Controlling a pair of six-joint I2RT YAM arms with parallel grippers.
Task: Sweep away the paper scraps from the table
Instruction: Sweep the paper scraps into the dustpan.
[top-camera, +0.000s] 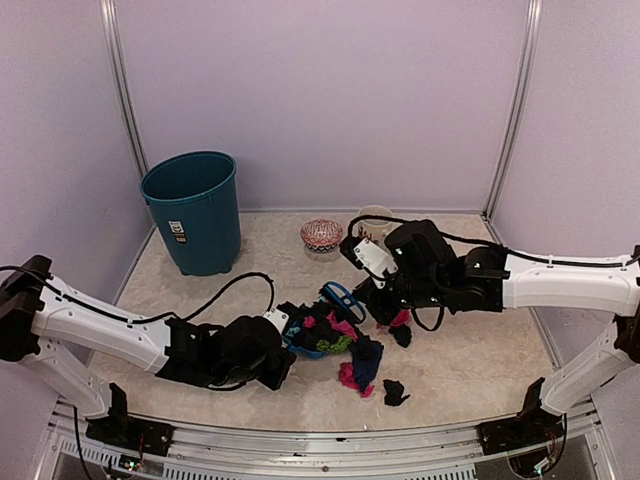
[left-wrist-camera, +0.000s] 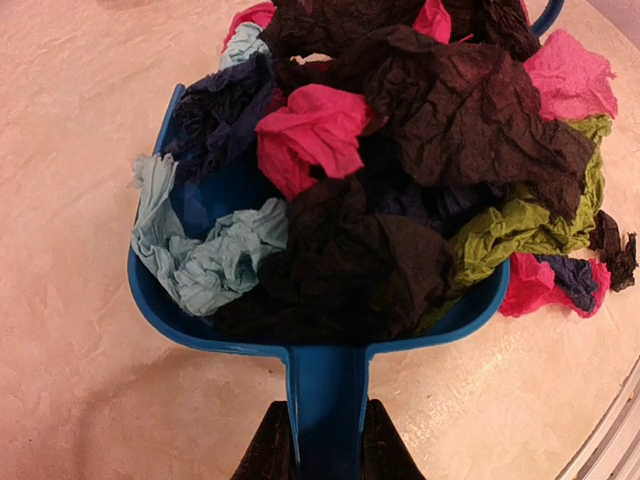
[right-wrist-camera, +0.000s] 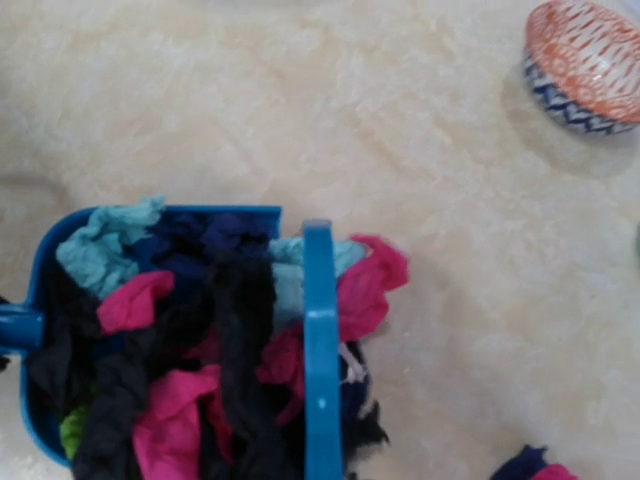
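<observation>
- The left claw (left-wrist-camera: 328, 440) is almost closed. Its two dark fingers (left-wrist-camera: 268, 450) press on both sides of the handle of the blue dustpan (left-wrist-camera: 327, 378), so it grips the pan.
- The dustpan is held a little above the table (left-wrist-camera: 80, 400), with its open mouth turned away from the left arm.
- Most of the paper scraps (left-wrist-camera: 430, 110) are heaped inside the pan: black, pink, light blue, navy and green wads. They stand higher than its wall.
- Some scraps spill over the right side of the pan and touch the table there.
- In the top view we see a few more scraps (top-camera: 395, 392) loose on the table, near the front edge and apart from the pan.
- The right claw (top-camera: 378, 297) is fully closed on the blue brush (right-wrist-camera: 318, 330), which lies across the heap at the mouth of the pan. Its fingers do not show in its own camera.
- A teal bin (top-camera: 193, 210) stands at the back left, and a patterned bowl (top-camera: 321, 234) at the back middle.
</observation>
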